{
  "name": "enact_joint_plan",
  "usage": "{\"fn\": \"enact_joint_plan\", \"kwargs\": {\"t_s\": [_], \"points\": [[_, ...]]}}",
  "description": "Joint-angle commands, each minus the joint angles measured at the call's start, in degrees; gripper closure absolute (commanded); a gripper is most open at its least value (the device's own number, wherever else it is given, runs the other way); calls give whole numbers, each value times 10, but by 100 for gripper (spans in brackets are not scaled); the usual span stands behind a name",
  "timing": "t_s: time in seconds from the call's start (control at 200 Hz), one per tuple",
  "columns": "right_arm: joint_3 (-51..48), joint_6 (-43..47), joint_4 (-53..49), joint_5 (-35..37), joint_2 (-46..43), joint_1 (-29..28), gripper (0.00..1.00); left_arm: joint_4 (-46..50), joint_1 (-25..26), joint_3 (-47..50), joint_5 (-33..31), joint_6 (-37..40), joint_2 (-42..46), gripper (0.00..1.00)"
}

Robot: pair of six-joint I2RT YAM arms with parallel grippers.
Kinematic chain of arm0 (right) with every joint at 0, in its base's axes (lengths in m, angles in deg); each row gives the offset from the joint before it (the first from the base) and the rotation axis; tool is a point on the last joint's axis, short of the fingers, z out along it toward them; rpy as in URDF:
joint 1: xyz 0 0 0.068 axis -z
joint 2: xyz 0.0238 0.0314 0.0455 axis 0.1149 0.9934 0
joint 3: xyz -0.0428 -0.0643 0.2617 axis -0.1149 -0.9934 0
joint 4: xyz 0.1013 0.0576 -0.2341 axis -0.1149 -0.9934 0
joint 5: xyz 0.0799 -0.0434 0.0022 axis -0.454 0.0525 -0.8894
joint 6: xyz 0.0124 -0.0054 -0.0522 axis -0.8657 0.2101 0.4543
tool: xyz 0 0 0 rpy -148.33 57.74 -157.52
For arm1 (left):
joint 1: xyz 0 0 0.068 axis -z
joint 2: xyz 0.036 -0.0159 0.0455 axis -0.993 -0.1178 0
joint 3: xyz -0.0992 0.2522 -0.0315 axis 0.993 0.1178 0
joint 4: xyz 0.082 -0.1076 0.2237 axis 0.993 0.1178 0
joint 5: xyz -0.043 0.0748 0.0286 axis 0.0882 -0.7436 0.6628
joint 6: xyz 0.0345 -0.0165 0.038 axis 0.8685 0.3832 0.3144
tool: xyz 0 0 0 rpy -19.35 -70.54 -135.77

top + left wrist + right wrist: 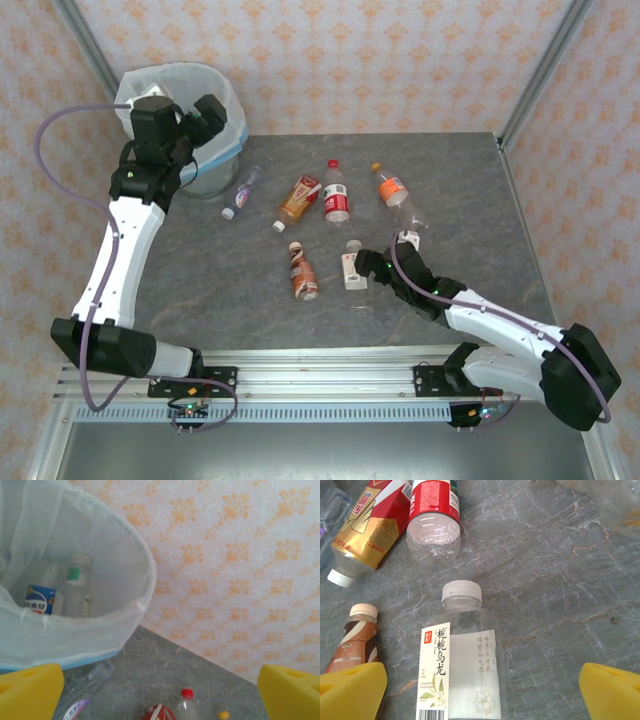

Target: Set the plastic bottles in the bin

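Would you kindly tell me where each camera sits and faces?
Top external: above and behind the arms, looking down on the table; both arms show.
Left wrist: on the left hand, high beside the bin, facing the wall; yellow fingertips show.
Right wrist: on the right hand, low, facing the white-label bottle; fingertips show.
Shared: top and right wrist both show that bottle.

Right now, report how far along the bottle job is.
Done: a blue-labelled bottle and a clear bottle lie in the bin. In hand: nothing; left gripper open at the bin, right gripper open over the white-labelled bottle. Left: seven bottles on the table.
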Motion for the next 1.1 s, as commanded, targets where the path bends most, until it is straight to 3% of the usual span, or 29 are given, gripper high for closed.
{"fn": "enact_joint_plan", "kwargs": {"t_s": [0.0, 0.105, 0.475, 0.651, 0.786, 1.096], "points": [[-10, 68, 0, 9, -13, 2, 1, 3, 27, 47, -6, 6, 40, 0], [2, 140, 5, -9, -19, 3, 1, 30, 69, 99, -21, 1, 68, 0], [-16, 93, 32, -39, -15, 4, 1, 102, 145, 273, -38, -76, 131, 0], [-18, 81, 37, -37, -14, 4, 1, 127, 195, 337, -41, -135, 123, 0], [-25, 70, 46, -37, -13, 4, 1, 84, 229, 391, 6, -181, 106, 0], [-15, 69, 57, -42, 8, 8, 1, 73, 317, 378, 16, -184, 13, 0]]}}
